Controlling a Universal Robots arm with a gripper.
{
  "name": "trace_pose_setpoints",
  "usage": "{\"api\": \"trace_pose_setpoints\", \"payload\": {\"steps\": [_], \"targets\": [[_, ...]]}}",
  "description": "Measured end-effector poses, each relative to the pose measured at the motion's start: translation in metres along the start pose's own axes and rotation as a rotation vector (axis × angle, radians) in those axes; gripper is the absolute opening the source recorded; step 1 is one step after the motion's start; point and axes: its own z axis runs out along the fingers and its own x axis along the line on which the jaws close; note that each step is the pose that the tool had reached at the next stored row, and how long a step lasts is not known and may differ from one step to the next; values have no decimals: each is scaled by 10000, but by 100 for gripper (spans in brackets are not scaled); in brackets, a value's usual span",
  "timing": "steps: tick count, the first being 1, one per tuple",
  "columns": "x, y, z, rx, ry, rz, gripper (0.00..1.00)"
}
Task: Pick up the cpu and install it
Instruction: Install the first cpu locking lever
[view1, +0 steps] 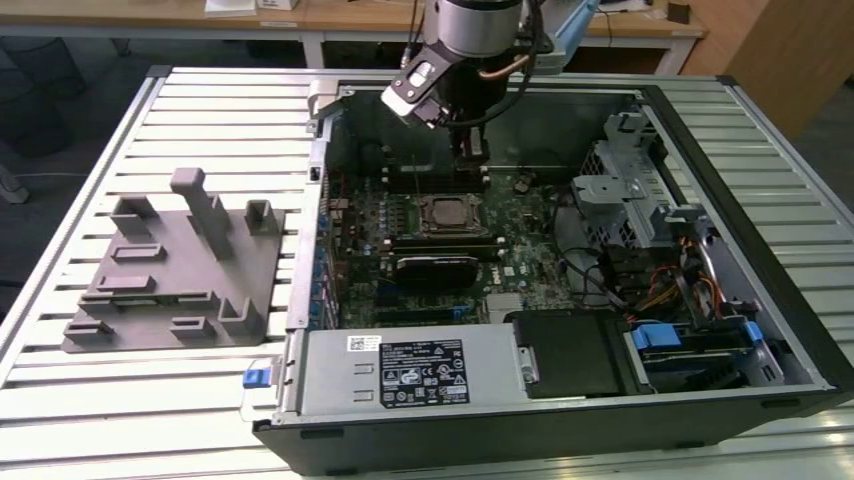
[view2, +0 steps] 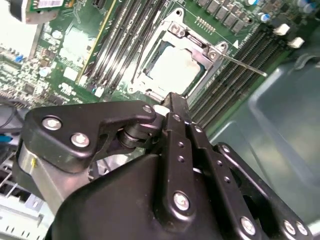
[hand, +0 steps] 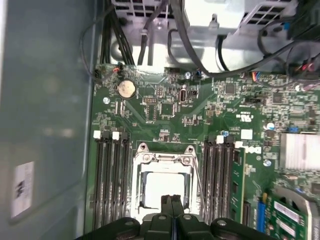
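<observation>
The cpu (view1: 445, 212) is a pale silver square lying flat inside the silver socket frame (view1: 446, 197) on the green motherboard, in the middle of the open computer case. In both wrist views the cpu (view2: 176, 67) (hand: 161, 186) sits in the metal-rimmed frame, with a thin lever rod (view2: 243, 65) standing out beside it. My gripper (view1: 474, 152) hangs above the board, just past the socket toward the case's far wall. Its black fingers (view2: 173, 102) (hand: 172, 201) are pressed together, shut with nothing between them, and apart from the cpu.
A large grey moulded holder block (view1: 174, 270) lies on the slatted table at the exterior view's left. The case walls (view1: 320, 150) ring the board. A drive cage and cables (view1: 627, 200) crowd the right; a power supply (view1: 400, 375) fills the near side. Memory slots (hand: 107, 175) flank the socket.
</observation>
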Motion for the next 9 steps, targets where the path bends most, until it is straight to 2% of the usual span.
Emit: {"api": "trace_pose_setpoints", "payload": {"steps": [4, 7, 9], "targets": [[-1, -1, -136, -5, 41, 0, 11], [-2, -1, -180, -5, 40, 1, 11], [-1, -1, -181, -6, 43, 1, 11]]}}
